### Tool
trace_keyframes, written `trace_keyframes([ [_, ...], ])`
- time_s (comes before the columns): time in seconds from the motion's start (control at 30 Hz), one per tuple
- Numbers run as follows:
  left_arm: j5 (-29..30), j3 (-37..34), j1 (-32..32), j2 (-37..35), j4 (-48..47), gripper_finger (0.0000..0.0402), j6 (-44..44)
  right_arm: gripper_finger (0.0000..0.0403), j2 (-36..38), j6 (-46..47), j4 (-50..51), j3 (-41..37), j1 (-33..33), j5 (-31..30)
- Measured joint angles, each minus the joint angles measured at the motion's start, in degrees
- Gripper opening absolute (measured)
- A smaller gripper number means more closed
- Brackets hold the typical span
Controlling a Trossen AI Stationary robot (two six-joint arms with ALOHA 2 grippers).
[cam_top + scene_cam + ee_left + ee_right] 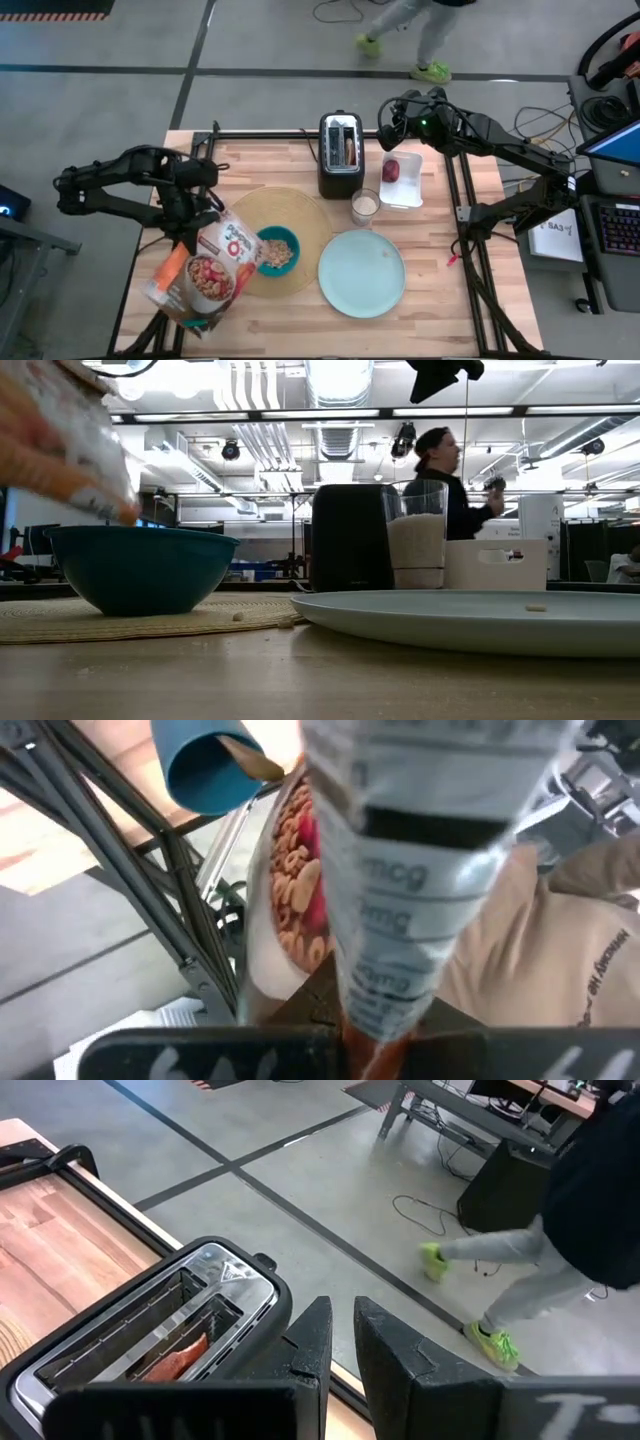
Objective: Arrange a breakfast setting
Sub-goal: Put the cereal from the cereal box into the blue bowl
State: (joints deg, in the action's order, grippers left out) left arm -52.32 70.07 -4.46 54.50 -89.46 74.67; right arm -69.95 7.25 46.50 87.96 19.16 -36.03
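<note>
My left gripper (pixel 192 228) is shut on a cereal box (pixel 205 272), which is tilted with its top end at the teal bowl (pixel 277 250). The bowl holds cereal and stands on the round tan placemat (pixel 300 215); in the low view the box (pixel 60 430) hangs over the bowl (pixel 140 565). The pale-blue plate (pixel 362 273) lies to the right of the mat. Dark red fruit (pixel 391 170) lies in a white container (pixel 405 190). My right gripper (pixel 342 1342) is empty, open by a narrow gap, high to the right of the toaster (pixel 150 1340). Cup and spoon are in view only in the left wrist view. My left gripper pinches the cereal box between its two fingers across the box's narrow printed side (pixel 385 970). The box is lifted clear of the table and tilted, its top end low toward the bowl. The fingers themselves are hidden behind the box and the gripper body.
A black toaster (pixel 341 153) with a slice in one slot stands at the far middle, with a glass of white stuff (pixel 365 207) in front of it. A person walks on the floor beyond the far edge (pixel 420 30). Bare wood lies along the near edge.
</note>
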Motion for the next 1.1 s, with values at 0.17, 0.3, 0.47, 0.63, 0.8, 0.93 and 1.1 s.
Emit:
trace_keyframes([
  [0.17,0.9,1.8,0.0,0.1,0.1,0.0000,-1.7,0.0038,0.0,0.1,0.0,0.0,0.0,0.0],
  [0.3,5.1,4.9,0.0,-0.5,0.1,0.0000,-2.9,0.0038,0.0,0.2,-0.1,0.0,0.0,0.0],
  [0.47,17.9,11.1,0.0,-1.7,0.2,0.0000,-3.3,0.0038,0.0,0.2,-0.1,0.0,0.0,0.0],
  [0.63,40.0,18.2,-0.1,-1.9,0.9,0.0000,-5.1,0.0038,0.0,0.2,-0.7,0.0,0.0,0.0],
  [0.8,64.7,21.7,-0.1,-1.9,7.0,0.0000,-6.7,0.0038,0.0,0.2,-2.4,0.0,0.0,0.0],
  [0.93,67.3,23.0,-0.1,-1.5,7.4,0.0000,-6.0,0.0038,0.0,0.2,-2.8,0.0,0.0,0.0],
  [1.1,69.8,22.0,-0.1,-1.5,5.2,0.0000,-7.5,0.0038,0.0,0.2,-3.2,0.0,0.0,0.0],
])
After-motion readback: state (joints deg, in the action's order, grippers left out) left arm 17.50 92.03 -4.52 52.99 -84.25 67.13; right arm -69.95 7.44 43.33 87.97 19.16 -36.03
